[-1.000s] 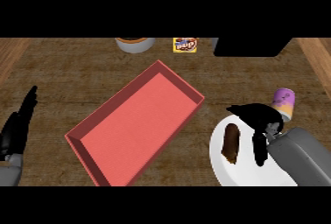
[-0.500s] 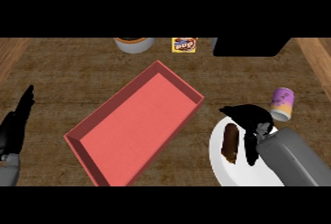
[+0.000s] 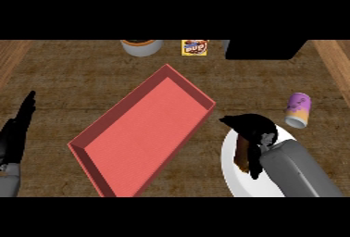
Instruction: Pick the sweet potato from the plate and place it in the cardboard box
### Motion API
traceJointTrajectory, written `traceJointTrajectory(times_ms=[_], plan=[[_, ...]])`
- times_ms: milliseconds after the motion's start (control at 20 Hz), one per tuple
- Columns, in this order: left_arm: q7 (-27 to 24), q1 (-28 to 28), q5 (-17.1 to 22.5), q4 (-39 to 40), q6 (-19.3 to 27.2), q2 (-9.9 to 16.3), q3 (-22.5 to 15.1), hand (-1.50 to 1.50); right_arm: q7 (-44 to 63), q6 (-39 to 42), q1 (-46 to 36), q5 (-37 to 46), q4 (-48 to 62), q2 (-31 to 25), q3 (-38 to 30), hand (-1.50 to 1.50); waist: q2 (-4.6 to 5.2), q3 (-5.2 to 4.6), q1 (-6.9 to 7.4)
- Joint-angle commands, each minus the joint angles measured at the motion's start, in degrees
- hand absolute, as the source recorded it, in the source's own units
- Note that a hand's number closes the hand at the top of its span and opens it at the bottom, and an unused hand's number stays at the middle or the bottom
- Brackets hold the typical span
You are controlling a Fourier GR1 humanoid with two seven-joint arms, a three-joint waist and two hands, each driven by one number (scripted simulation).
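Head view: looking steeply down on a brown counter, the right hand sits over the white plate at the lower right, its black fingers open above the sweet potato. Only a brown-orange strip of the sweet potato shows, at the left of the hand; its long axis runs roughly from the near side to the far side of the plate, and which end is which cannot be told, since the hand hides most of it. It lies on the plate, well apart from the box. The red box, a shallow open tray shape, lies diagonally across the middle, one corner toward the far side. The left hand rests at the left edge, fingers straight and pointing up. A purple can lies on its side just beyond the plate. At the far edge are a grey bowl, a small yellow packet and a black block.
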Motion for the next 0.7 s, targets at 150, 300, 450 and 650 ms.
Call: traceJointTrajectory(times_ms=[150, 300, 450, 650], plan=[[0.0, 0.3, -1.9, -0.8, -0.2, -1.5, 0.5, 0.0, 3.5, 4.6, -2.0, 4.0, 2.8, 3.7, 0.2, -1.5, 0.04, 0.0, 0.13], [-0.8, 3.0, -1.2, -2.3, -0.5, -2.7, 0.7, 0.0, 7.0, 2.8, 3.6, 6.7, 0.2, 4.9, 2.3, -1.5, -0.01, 0.0, 0.14], [0.5, 1.2, -3.0, -1.0, 0.2, -4.2, -0.3, 0.0, 5.0, 3.1, 1.9, 7.7, 3.4, 3.5, 0.1, -1.5, 0.03, 0.01, 0.05], [-2.3, -3.7, -2.7, 5.4, -1.2, -2.7, 1.8, 0.0, -1.2, -7.9, -0.1, 12.6, 14.6, 4.5, 1.0, 1.5, 0.27, 0.01, 0.17]])
